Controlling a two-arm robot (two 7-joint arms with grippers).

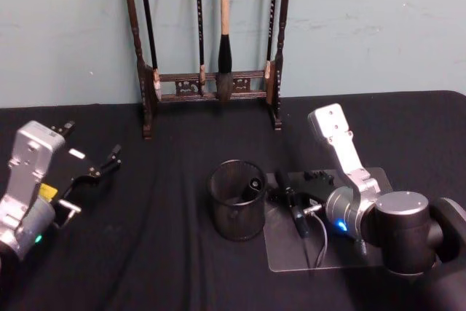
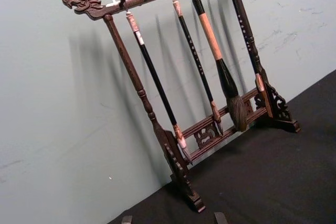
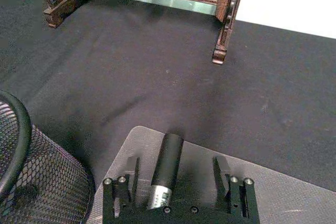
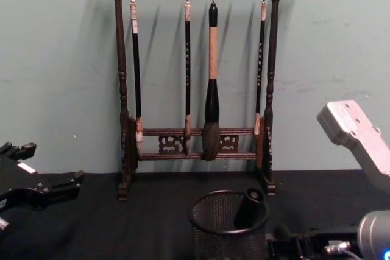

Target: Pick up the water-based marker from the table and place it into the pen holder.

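Observation:
The pen holder [image 1: 237, 202], a round black mesh cup, stands mid-table, and a dark pen [image 4: 248, 206] leans inside it. Just right of it my right gripper [image 1: 297, 183] hovers low over a clear mat [image 1: 342, 256], open. In the right wrist view the water-based marker [image 3: 167, 161], a black cylinder with a pale label, lies lengthwise between the spread fingers [image 3: 219, 171] and touches neither. The holder's mesh wall [image 3: 37, 182] is close beside that gripper [image 3: 177, 174]. My left gripper [image 1: 95, 143] is parked at the table's left, open and holding nothing.
A tall dark wooden brush rack [image 1: 211, 78] with dragon-head ends [image 2: 84, 3] stands at the back against the wall, with several brushes hanging from it. Black cloth [image 1: 160, 253] covers the table. A cable [image 1: 320, 242] runs across the mat.

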